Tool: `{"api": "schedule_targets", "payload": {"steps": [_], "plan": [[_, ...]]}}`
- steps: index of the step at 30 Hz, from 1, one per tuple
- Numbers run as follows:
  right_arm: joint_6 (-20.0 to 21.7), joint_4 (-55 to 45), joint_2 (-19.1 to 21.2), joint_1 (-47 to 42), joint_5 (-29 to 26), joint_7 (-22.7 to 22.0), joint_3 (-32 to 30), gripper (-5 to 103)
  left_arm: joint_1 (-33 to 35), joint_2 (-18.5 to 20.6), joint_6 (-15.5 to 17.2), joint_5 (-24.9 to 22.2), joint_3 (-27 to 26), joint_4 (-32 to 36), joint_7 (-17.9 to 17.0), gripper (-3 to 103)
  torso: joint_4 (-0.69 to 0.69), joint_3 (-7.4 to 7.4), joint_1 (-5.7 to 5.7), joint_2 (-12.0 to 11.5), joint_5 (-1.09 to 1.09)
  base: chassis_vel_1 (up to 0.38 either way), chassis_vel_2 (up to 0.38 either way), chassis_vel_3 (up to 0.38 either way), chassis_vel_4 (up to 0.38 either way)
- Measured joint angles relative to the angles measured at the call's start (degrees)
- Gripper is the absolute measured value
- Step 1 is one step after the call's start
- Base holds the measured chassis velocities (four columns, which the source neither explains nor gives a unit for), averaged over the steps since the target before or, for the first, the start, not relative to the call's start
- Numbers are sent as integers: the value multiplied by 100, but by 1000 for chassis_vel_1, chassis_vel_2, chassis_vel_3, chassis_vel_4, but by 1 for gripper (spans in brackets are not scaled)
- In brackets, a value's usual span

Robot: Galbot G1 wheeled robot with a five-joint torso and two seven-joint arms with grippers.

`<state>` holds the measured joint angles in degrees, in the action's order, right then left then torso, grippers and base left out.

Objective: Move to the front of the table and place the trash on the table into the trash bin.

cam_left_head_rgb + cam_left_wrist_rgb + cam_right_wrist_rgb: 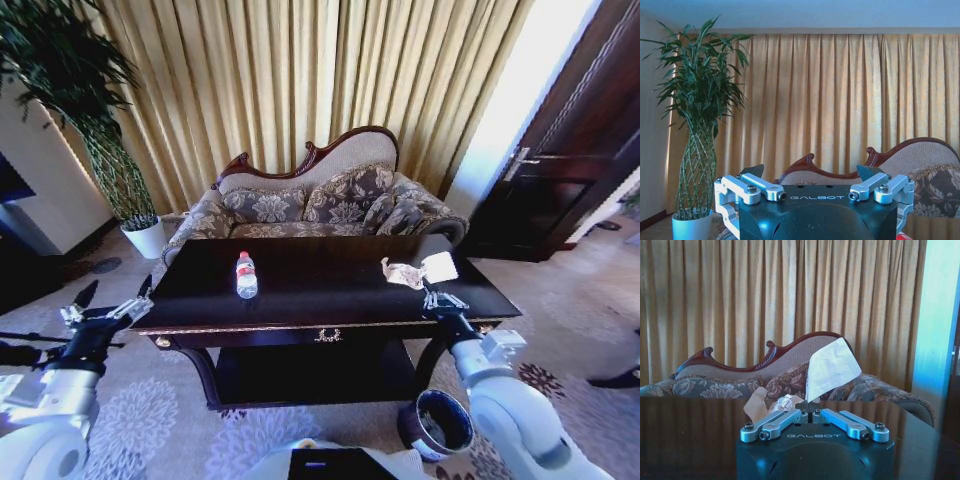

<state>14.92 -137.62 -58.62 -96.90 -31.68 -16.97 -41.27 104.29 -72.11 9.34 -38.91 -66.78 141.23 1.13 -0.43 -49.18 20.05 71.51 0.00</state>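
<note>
Trash paper (440, 266) stands pinched in our right gripper (434, 297) over the table (330, 290), bottle (246, 275) well apart; left gripper (112, 301) gapes.

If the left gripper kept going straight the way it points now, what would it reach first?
Probably the curtain: the open left gripper sits off the table's left end, aimed over the sofa back toward the curtain. Nothing nearer shows in its path, though depth is unclear.

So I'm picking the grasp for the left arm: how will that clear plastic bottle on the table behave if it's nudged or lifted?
The bottle stands upright and narrow on the glossy table, so a nudge would probably tip it, then let it roll. It looks largely empty, so likely light and easily squeezed. The left gripper, open, is off the table's corner.
</note>
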Motion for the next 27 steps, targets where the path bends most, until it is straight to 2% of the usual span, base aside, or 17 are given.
{"api": "schedule_targets", "payload": {"steps": [5,9,10,11,13,17,27], "plan": [[-24,5,23,-57,6,16,-55,0,10,-25,149,4,-37,57,-4,100,0,1,-1,0,-1,125,-121,-127,139],[-54,-6,57,-40,18,21,-66,0,2,-39,682,59,-117,191,-112,100,0,2,-4,2,0,148,-158,-138,148],[-54,-6,57,-40,18,21,-66,0,2,-39,682,59,-117,191,-112,100,0,2,-4,2,0,153,-139,-140,140],[-61,-16,60,-27,20,22,-63,0,-33,-47,849,74,-118,199,-165,100,0,2,-5,2,0,135,-131,-115,119],[-76,-25,62,-29,21,21,-64,0,-55,-50,946,84,-118,199,-177,100,0,2,-5,2,-1,114,-132,-109,117],[-119,-29,63,-76,21,30,-132,0,-76,-48,1091,96,-103,200,-179,100,0,1,-4,2,0,85,-101,-92,101],[-249,61,3,-194,29,163,-239,0,-95,-55,1131,170,-41,201,-173,100,-1,1,-2,1,0,84,-78,-82,75]]}}
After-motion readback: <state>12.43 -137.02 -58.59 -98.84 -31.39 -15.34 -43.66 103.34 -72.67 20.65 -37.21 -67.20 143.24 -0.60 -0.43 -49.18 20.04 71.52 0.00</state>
